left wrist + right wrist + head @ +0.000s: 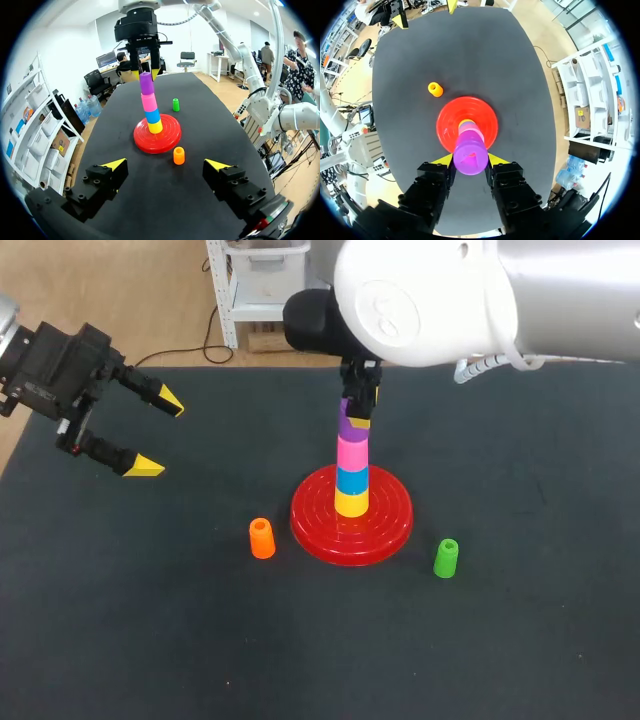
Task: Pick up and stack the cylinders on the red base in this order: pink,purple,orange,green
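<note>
The red base (390, 530) carries a stack of a yellow, a blue and a pink cylinder (351, 452). On top sits the purple cylinder (352, 422), slightly tilted, with my right gripper (358, 405) shut on it from above. In the right wrist view the purple cylinder (470, 150) fills the gap between the right gripper's (470, 160) yellow tips, right over the base (487, 115). The orange cylinder (262, 538) stands left of the base, the green cylinder (446, 558) to its right. My left gripper (158, 435) hangs open and empty at the far left.
In the left wrist view the orange cylinder (179, 155) stands just ahead of the open left gripper (166, 165), with the base (170, 140) behind it and the green cylinder (176, 104) further off. Dark table mat (150, 640) all around.
</note>
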